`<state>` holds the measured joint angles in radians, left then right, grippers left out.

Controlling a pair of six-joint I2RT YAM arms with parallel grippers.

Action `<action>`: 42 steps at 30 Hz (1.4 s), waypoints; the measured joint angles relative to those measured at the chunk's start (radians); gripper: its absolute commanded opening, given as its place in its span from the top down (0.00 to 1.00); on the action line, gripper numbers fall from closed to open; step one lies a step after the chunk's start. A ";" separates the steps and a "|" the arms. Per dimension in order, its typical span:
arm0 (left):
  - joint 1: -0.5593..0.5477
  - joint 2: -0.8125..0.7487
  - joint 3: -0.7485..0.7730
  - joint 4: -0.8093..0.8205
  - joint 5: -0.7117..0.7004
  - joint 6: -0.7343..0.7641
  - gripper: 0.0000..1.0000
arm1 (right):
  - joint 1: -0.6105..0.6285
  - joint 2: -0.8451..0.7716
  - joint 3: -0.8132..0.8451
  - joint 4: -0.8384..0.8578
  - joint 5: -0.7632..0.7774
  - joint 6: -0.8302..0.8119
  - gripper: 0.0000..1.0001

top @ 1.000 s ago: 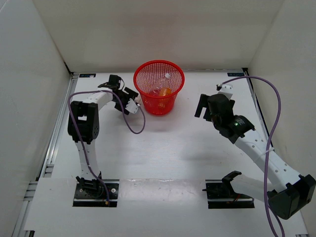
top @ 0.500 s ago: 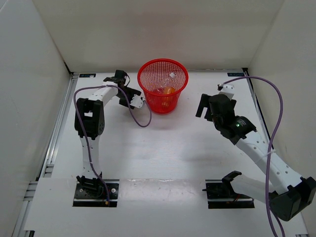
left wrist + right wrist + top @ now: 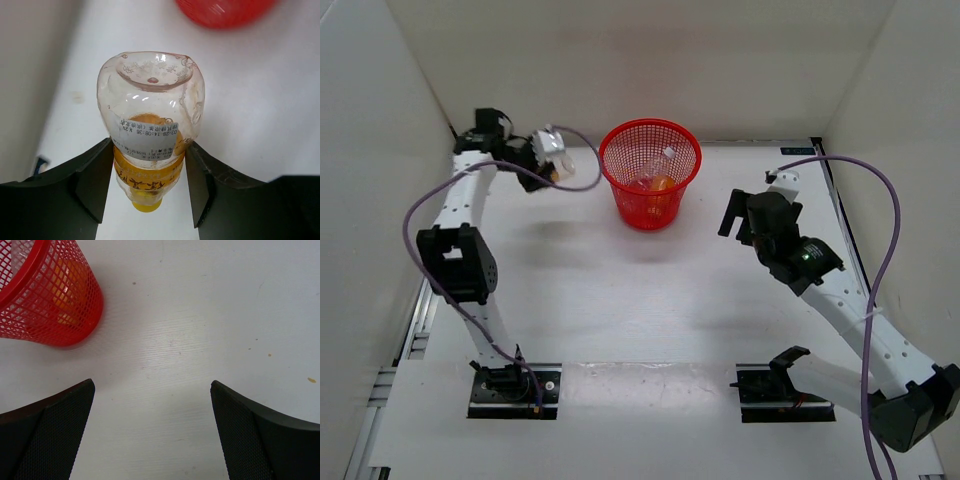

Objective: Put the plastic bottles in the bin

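My left gripper [image 3: 538, 158] is shut on the small clear bottle with the yellow-orange cap [image 3: 552, 143] and holds it in the air, left of the bin. In the left wrist view the bottle [image 3: 150, 110] sits base-outward between the fingers [image 3: 95, 175], cap toward the camera. The red mesh bin [image 3: 650, 150] stands at the far middle of the table. Inside it lie the longer clear bottle [image 3: 661, 160] and the orange-filled one [image 3: 656, 184]. My right gripper [image 3: 734, 214] is open and empty, right of the bin. In the right wrist view the bin [image 3: 30, 315] is at the upper left, with orange showing through its mesh.
White walls close in the table on the left, back and right. A metal rail [image 3: 425, 290] runs along the left edge. Purple cables [image 3: 880, 250] loop off both arms. The bin's base [image 3: 225, 7] shows at the top of the left wrist view.
My left arm has risen and swung left and back from beside the bin, carrying the small bottle. The bin shifted slightly to the right earlier. The right arm barely moved.
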<state>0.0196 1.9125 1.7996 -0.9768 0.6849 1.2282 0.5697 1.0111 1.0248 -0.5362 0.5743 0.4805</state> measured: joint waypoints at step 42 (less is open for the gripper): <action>-0.256 -0.578 -0.234 0.365 -0.922 -0.831 0.00 | 0.000 -0.238 -0.039 -0.212 -0.233 0.086 0.00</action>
<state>-0.2359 1.3342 1.5654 -0.6113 -0.2375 0.3973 0.5694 0.7731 0.9855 -0.7483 0.3412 0.5667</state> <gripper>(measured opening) 0.998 0.996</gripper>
